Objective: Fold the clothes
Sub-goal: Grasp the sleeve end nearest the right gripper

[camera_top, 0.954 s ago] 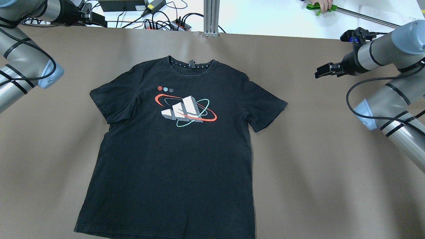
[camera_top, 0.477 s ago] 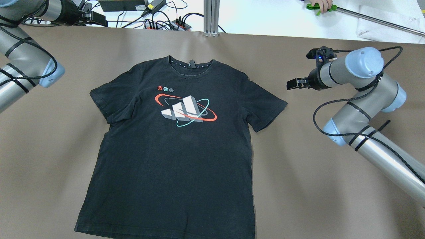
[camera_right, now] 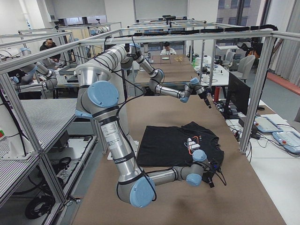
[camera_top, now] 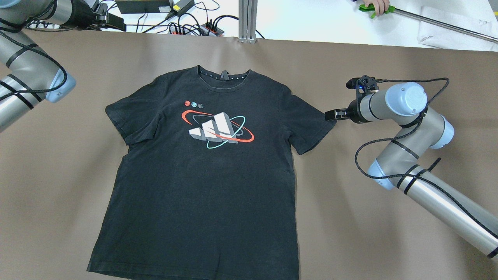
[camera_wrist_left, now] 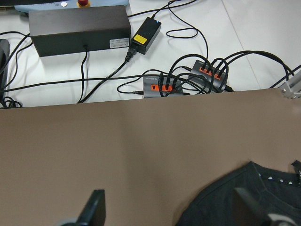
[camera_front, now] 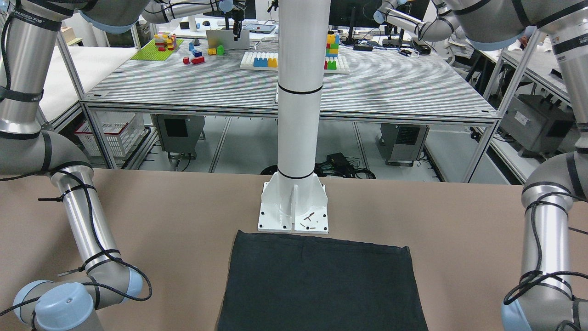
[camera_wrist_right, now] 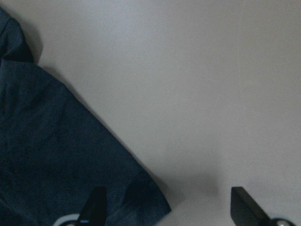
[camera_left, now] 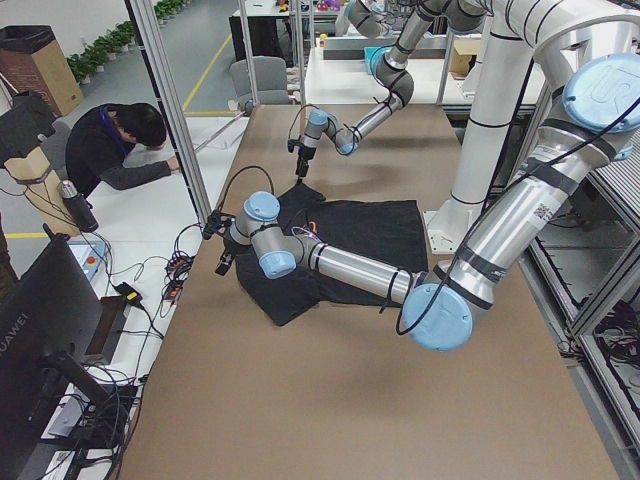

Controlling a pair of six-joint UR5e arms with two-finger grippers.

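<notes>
Beyond the left gripper (camera_wrist_left: 171,212) lay power strips (camera_wrist_left: 160,87) and a black box (camera_wrist_left: 79,29); the brown table (camera_wrist_right: 211,94) stretched under the right gripper (camera_wrist_right: 170,205).

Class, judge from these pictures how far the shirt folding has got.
Done: nothing; the T-shirt lies flat, print up, with no fold made. In hand: the right end effector, open, sits at the sleeve tip, not gripping. The left end effector, open, hovers by the table's far edge. Left: every fold.

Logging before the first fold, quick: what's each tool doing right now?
Left tool: open, empty, above the table's far edge.
Right tool: open, holding nothing, at the shirt's sleeve corner.
</notes>
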